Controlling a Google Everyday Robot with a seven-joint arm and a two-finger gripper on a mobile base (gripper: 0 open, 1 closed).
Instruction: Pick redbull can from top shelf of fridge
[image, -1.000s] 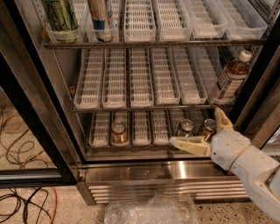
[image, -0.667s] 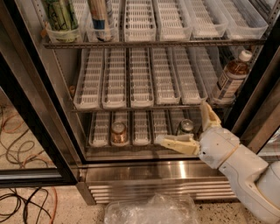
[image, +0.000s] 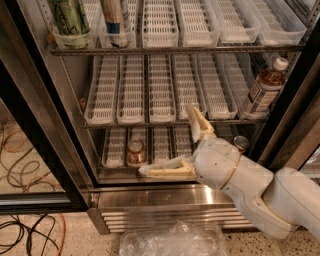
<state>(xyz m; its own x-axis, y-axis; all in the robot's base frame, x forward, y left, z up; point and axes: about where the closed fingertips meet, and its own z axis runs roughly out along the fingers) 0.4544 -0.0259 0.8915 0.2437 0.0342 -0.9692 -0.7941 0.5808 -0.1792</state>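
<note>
The redbull can (image: 116, 20), slim with blue and silver panels, stands in the second lane from the left on the top shelf (image: 210, 49) of the fridge (image: 35, 135); its top is cut off by the picture's edge. My gripper (image: 166, 139) is well below it, in front of the bottom and middle racks. It is open with nothing in it: one cream finger (image: 197, 122) points up and the other (image: 162, 171) points left. The white arm runs off to the lower right.
A wider green-patterned can (image: 70, 17) stands left of the redbull can. A brown bottle (image: 262, 90) sits at the right of the middle rack. Short gold-brown cans (image: 135, 151) (image: 241, 143) stand on the bottom rack. Crumpled plastic (image: 175, 240) and cables (image: 20, 230) lie on the floor.
My gripper has moved left and upward across the front of the lower racks, its fingers still spread. The cans and bottle have not moved.
</note>
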